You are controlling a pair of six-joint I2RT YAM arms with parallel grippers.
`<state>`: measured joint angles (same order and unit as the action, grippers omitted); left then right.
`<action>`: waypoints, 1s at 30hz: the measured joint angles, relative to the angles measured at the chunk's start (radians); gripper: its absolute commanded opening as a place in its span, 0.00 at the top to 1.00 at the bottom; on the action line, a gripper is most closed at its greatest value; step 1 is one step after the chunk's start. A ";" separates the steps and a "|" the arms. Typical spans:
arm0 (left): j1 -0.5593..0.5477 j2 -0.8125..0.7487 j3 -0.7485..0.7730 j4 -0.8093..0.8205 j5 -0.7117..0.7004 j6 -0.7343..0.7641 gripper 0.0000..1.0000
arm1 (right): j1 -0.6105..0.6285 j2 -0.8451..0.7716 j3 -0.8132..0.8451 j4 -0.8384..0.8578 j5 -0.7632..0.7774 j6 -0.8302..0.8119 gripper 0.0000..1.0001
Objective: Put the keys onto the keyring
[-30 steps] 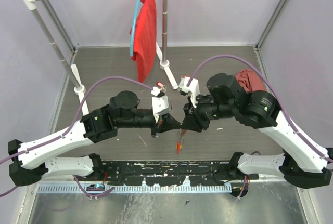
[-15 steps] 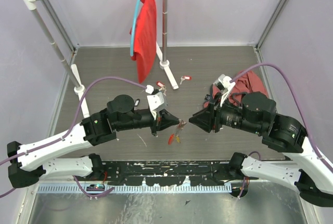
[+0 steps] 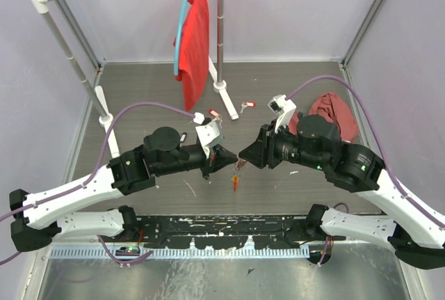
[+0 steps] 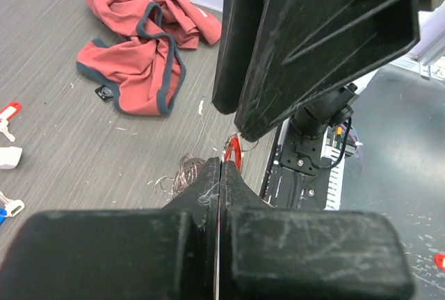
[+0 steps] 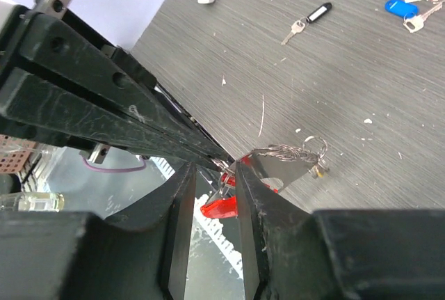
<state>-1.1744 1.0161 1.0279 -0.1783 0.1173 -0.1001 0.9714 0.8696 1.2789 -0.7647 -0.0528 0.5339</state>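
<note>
Left gripper (image 4: 220,168) was clenched on silvery-chain keyring (image 3: 236,182) with long red plastic piece, held between the arms. Right gripper (image 5: 215,169) jaws stood apart at chain, contact unclear; needed square pinch, left steady.

The left end effector (image 3: 233,160), pressed shut, nearly meets the slightly parted right end effector (image 3: 243,155).

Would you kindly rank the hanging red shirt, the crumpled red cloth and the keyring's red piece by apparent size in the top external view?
1. hanging red shirt: largest, though hung higher, so perhaps nearer the camera.
2. crumpled red cloth: partly hidden by the right arm.
3. keyring's red piece: clearly smallest.
</note>
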 measured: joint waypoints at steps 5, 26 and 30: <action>0.000 0.000 0.005 -0.008 -0.004 0.006 1.00 | 0.000 0.022 -0.004 -0.018 0.000 0.004 0.66; 0.000 0.001 0.006 -0.012 -0.019 0.021 1.00 | 0.000 0.038 -0.008 -0.034 -0.015 0.004 0.85; 0.000 0.001 0.006 -0.017 -0.023 0.021 1.00 | 0.000 0.040 -0.011 -0.039 -0.011 0.003 0.94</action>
<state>-1.1744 1.0168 1.0344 -0.1955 0.0944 -0.0788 0.9710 0.9096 1.2675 -0.8032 -0.0643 0.5373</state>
